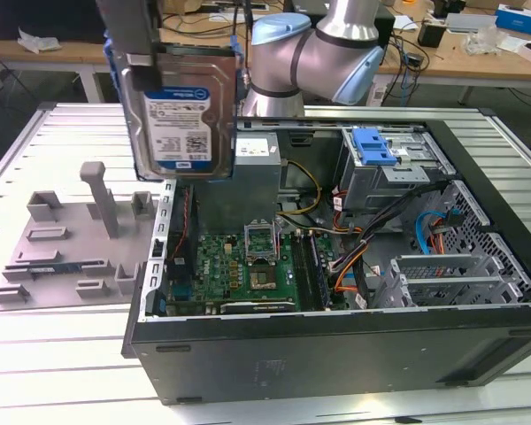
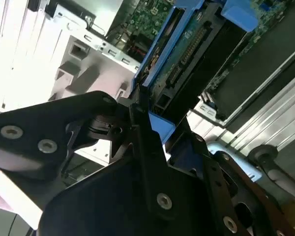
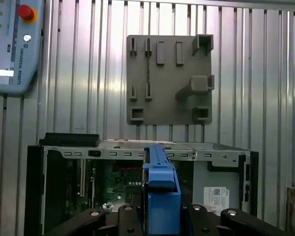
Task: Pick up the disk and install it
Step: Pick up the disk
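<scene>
One disk (image 1: pixel 179 111) hangs in the air above the open case (image 1: pixel 336 354), pinched by the gripper (image 1: pixel 140 55). In the exterior view we see it upright, its blue-and-white label facing the camera and its blue carrier framing the edges. It touches nothing but the gripper, and it sits high over the end of the case toward the exterior view's left, well clear of the motherboard (image 1: pixel 248 261) below. The arm (image 1: pixel 314 53) bends in behind it, across the slatted metal table (image 1: pixel 62 354).

In the second wrist view we look along the black fingers (image 2: pixel 145 147) — the gripper (image 2: pixel 157 125) is clamped tight on the blue carrier, and the disk (image 2: pixel 187 54) runs away from it edge-on, its connector side in sight. In the first wrist view the gripper (image 3: pixel 160 216) grips the same blue edge, and the disk (image 3: pixel 160 177) stands over the case (image 3: pixel 113 147), between the motherboard side and the part with the white sticker.

On the table just beside the case, toward the exterior view's left, lies a grey plate (image 1: pixel 62 248) with slots and a raised post (image 1: pixel 97 195); a thin stick stands in its slots. In the first wrist view we see the plate (image 3: pixel 162 103) lying apart from the case rim.

Inside the case, a grey box (image 1: pixel 255 173) with a sticker stands just beside the disk's lower corner as the exterior view frames it. A blue latch (image 1: pixel 373 146) sits on the drive cage at the far side. A pendant (image 3: pixel 10 49) with a red button lies on the table (image 3: pixel 73 73).
</scene>
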Controlling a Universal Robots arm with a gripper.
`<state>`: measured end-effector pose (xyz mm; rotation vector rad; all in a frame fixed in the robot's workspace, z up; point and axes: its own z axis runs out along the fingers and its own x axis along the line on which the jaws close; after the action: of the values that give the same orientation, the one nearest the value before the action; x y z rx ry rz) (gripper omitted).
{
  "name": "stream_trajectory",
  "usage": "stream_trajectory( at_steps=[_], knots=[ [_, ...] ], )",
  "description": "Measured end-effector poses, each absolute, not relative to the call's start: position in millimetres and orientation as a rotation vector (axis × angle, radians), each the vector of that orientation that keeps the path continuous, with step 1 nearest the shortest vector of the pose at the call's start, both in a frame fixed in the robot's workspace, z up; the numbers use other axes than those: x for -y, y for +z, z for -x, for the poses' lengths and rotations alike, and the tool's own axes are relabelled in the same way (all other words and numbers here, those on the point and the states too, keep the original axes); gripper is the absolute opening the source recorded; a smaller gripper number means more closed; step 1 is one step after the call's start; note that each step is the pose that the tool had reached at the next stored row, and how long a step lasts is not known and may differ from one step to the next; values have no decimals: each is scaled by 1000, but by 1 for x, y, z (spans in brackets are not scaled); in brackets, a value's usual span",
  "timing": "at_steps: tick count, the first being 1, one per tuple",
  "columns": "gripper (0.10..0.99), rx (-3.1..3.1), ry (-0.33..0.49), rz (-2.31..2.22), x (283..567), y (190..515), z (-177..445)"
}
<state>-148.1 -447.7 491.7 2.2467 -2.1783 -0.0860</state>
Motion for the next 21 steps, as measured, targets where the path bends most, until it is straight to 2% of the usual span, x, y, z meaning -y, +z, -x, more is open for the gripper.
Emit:
stream_trajectory(
  at_steps=[21],
  knots=[
    [369,2170,-73,-2243,470,481,51]
  ],
)
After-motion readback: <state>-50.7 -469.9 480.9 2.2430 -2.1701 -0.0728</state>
